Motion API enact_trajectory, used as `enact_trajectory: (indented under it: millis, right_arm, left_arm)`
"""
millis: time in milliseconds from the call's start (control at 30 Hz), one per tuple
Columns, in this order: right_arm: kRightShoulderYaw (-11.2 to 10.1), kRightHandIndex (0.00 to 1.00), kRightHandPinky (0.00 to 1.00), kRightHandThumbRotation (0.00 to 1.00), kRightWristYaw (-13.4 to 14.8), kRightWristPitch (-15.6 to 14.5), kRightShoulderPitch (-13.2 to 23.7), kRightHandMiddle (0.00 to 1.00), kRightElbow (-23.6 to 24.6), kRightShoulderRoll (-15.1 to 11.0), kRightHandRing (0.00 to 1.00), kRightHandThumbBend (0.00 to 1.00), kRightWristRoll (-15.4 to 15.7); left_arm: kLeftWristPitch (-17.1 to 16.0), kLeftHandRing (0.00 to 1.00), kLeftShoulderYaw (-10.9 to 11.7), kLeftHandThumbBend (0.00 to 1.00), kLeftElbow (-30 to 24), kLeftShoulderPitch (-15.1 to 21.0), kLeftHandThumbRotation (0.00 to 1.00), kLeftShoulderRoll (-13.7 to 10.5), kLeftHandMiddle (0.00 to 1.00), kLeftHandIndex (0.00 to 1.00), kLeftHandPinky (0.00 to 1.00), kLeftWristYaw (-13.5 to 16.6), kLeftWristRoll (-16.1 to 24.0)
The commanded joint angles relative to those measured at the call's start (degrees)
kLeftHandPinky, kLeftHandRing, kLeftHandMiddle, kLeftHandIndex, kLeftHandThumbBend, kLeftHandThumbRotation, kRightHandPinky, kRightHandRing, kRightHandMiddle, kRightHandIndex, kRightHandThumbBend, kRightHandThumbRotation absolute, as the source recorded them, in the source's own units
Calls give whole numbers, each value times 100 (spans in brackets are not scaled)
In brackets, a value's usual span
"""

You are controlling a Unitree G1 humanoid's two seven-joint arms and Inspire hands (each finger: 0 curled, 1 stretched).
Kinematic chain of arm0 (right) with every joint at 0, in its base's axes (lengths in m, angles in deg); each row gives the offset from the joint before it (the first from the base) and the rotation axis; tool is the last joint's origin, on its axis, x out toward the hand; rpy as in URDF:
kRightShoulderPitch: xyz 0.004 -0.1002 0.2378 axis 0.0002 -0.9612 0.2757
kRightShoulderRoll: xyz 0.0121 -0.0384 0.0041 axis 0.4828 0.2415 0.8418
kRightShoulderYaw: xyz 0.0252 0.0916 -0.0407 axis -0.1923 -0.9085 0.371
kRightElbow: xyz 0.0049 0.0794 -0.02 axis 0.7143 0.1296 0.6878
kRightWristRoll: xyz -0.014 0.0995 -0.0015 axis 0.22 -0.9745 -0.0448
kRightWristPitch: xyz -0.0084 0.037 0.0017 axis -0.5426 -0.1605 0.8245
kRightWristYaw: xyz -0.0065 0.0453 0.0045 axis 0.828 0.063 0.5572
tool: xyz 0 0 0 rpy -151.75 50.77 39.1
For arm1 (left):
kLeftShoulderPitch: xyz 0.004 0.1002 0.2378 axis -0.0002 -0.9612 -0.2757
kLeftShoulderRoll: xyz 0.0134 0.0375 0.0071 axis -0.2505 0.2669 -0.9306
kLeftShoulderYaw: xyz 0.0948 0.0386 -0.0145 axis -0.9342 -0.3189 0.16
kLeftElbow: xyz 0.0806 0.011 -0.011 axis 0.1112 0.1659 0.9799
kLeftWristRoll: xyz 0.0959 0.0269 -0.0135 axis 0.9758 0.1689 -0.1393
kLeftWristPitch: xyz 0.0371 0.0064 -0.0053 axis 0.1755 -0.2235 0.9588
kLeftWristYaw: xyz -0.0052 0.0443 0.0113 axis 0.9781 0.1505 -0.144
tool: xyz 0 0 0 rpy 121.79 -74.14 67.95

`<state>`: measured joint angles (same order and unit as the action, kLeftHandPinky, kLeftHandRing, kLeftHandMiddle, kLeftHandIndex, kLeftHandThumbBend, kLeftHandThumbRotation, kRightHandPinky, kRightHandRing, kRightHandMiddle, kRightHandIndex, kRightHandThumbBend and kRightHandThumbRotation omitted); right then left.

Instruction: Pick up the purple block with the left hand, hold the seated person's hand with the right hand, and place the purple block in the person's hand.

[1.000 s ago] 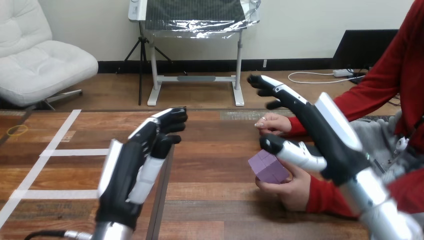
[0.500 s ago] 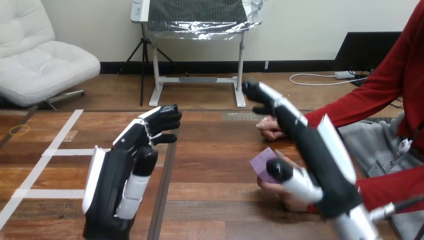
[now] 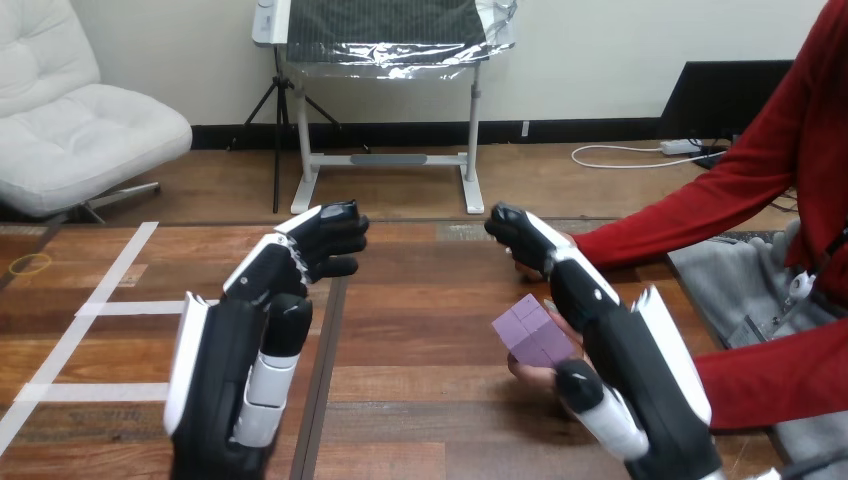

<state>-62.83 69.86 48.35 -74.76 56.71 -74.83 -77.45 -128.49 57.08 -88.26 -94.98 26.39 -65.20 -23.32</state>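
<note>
Down at 4 o'clock, purple block (image 3: 535, 335) sits in the person's hand (image 3: 532, 377), right hand (image 3: 625, 355) alongside, fingers (image 3: 530, 240) straight; left hand (image 3: 235, 365) at 8, fingers loose.

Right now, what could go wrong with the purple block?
The purple block rests on the person's hand, with the right hand close beside it; a bump from that hand might knock it onto the table. The left hand is far off and empty, so it likely couldn't catch it.

Site is presenting as a test lab. Evidence — white tape lines (image 3: 130, 306) are running across the wooden table (image 3: 420, 330).
</note>
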Motion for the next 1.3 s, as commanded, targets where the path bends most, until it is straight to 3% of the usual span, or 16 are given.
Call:
enact_trajectory:
  millis: [0, 133, 333, 833, 1267]
  right_arm:
    - [115, 91, 99, 100, -160, 314, 152, 89, -80, 187, 92, 85, -364]
    - [226, 91, 100, 100, -368, 342, 72, 89, -158, 224, 92, 85, -665]
    - [264, 91, 100, 100, -615, 308, -17, 90, -208, 214, 92, 86, -863]
    - [183, 93, 99, 100, -1018, 127, -97, 93, -196, 194, 95, 83, -1132]
    - [93, 93, 99, 100, -1155, 117, -42, 93, -246, 255, 96, 81, -1201]
  left_arm:
    - [-85, 77, -230, 67, -218, -119, 100, 392, 77, 77, 74, 52, -219]
    - [-124, 79, -324, 66, -155, -117, 100, 352, 80, 80, 77, 63, -234]
    - [-180, 82, -411, 65, -132, -150, 100, 333, 82, 83, 80, 122, -160]
    - [-173, 86, -574, 62, -115, -112, 100, 284, 84, 85, 82, 114, -322]
    - [17, 87, -620, 63, -205, -107, 100, 172, 85, 86, 83, 43, -430]
